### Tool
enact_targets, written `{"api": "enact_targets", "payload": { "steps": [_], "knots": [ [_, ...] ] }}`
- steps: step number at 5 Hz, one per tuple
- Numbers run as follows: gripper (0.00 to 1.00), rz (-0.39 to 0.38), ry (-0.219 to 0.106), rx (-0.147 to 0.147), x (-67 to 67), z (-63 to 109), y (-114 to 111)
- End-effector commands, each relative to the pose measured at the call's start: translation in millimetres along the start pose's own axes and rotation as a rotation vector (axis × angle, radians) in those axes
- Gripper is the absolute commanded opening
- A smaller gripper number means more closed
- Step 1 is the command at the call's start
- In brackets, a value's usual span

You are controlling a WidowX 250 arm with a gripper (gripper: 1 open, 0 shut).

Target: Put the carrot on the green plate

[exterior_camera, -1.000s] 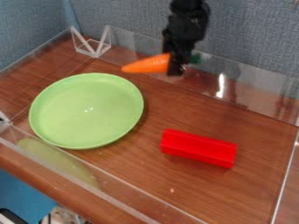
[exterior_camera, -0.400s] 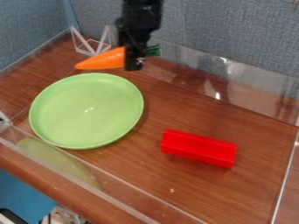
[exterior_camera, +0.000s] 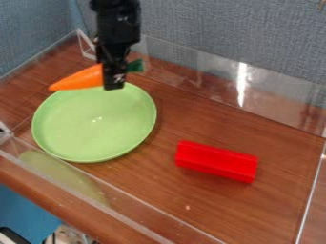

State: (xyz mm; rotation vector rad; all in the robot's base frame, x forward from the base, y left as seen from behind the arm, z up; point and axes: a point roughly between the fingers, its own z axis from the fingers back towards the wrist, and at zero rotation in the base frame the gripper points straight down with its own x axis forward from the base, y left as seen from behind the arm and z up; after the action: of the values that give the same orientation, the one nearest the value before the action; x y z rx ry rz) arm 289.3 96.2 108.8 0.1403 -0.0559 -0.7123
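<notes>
In the camera view, the black hand [exterior_camera: 116, 74] points down and grips the carrot [exterior_camera: 79, 78] by its thick end, the orange tip aimed left. The carrot hangs in the air over the far left rim of the plate [exterior_camera: 90, 129], which lies on the wooden counter [exterior_camera: 242, 119]. 1 red block [exterior_camera: 216, 160] lies near right.

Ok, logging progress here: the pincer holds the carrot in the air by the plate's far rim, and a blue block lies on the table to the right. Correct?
Not quite: the block is red, not blue, as the camera view shows. The rest stands: the pincer holds the carrot in the air by the far rim of the plate, with the block on the table to the right.
</notes>
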Motion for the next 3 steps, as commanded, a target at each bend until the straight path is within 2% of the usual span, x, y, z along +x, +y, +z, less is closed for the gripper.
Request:
{"api": "enact_targets", "payload": {
  "steps": [1,2,3],
  "knots": [
    [0.00,-0.014,-0.022,0.026,-13.0,4.6,9.2],
    [0.00,-0.024,-0.011,0.000,-17.6,-9.6,13.0],
    [0.00,-0.045,0.001,-0.022,-19.7,-15.2,9.9]
  ]
}}
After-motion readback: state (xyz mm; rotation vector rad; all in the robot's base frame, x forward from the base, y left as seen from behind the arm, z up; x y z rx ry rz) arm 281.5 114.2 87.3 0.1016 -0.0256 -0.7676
